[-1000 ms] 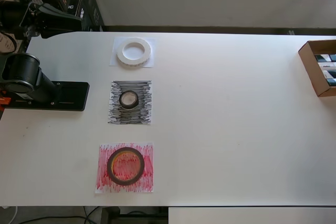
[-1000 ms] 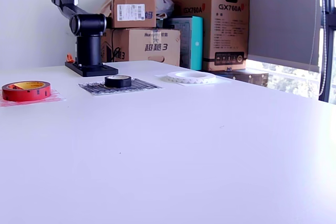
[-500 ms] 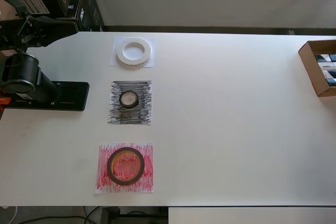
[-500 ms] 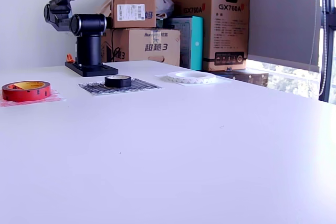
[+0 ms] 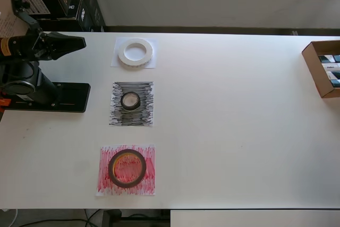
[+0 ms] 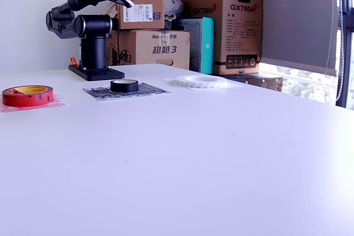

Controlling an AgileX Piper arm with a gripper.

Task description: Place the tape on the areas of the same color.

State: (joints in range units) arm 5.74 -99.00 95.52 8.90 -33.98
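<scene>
Tape rolls (image 5: 127,167) rest on matching sheets, well apart from gripper (image 5: 78,41) (apparently closed).

Seen in the overhead view, three paper sheets lie in a column on the table (image 5: 239,120), each carrying one tape roll. The large ring (image 5: 135,52) sits on the sheet at 12 o'clock (image 5: 151,63); the small roll (image 5: 130,100) rests on the middle sheet (image 5: 146,115); the medium roll (image 5: 127,168) lies on the sheet at 6 o'clock (image 5: 106,184). The arm's base (image 5: 64,97) stands at 9 o'clock from the middle sheet, the end effector (image 5: 78,41) raised above the table at 9 o'clock from the large ring. A cardboard box (image 5: 314,67) sits at the table's 3 o'clock edge.
</scene>
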